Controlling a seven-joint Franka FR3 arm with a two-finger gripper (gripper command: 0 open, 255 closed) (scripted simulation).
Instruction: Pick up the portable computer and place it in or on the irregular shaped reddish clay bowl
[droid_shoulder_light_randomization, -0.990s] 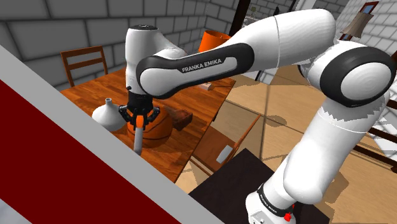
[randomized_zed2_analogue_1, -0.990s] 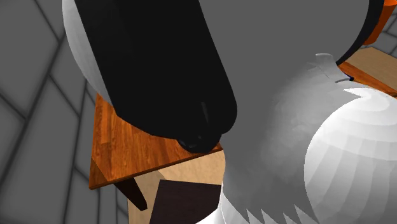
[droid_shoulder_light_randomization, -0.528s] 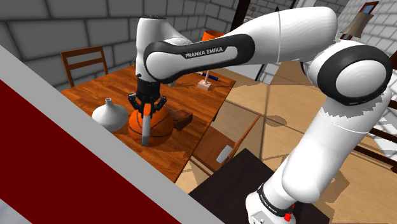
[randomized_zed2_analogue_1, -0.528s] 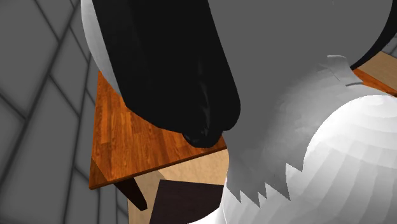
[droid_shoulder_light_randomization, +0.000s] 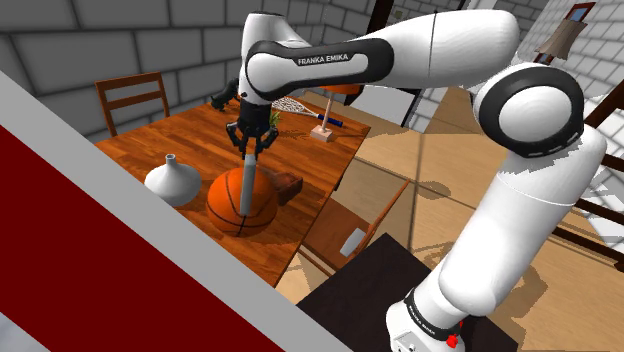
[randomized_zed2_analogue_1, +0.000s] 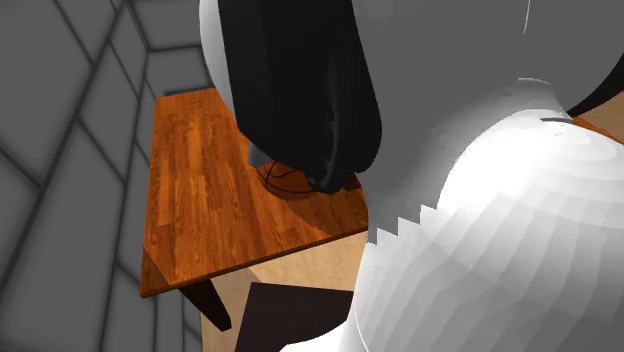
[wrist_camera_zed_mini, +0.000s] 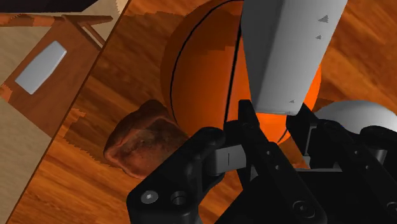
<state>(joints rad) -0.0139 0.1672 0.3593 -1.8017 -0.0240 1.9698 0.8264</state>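
A flat grey laptop (droid_shoulder_light_randomization: 247, 182), folded closed, hangs on edge from my gripper (droid_shoulder_light_randomization: 248, 143), which is shut on its top end. It hangs just above an orange basketball (droid_shoulder_light_randomization: 240, 203) on the wooden table (droid_shoulder_light_randomization: 180, 135). The reddish-brown, lumpy bowl (droid_shoulder_light_randomization: 286, 185) rests on the table beside the ball, toward the shoulder view's right. In the wrist view the laptop (wrist_camera_zed_mini: 286, 51) runs out from between the fingers of the gripper (wrist_camera_zed_mini: 273, 121), over the basketball (wrist_camera_zed_mini: 203, 70), and the bowl (wrist_camera_zed_mini: 143, 145) lies off to one side of it.
A white vase (droid_shoulder_light_randomization: 172, 182) stands by the ball. A netted racket (droid_shoulder_light_randomization: 291, 104) and a small green plant (droid_shoulder_light_randomization: 322, 130) lie farther back. Chairs stand behind the table (droid_shoulder_light_randomization: 135, 95) and at its near side (droid_shoulder_light_randomization: 345, 225), the latter holding a small grey slab (wrist_camera_zed_mini: 41, 67).
My gripper has risen and moved toward the shoulder view's right and back, carrying the laptop from in front of the basketball to above it. The ball now shows in the second exterior view.
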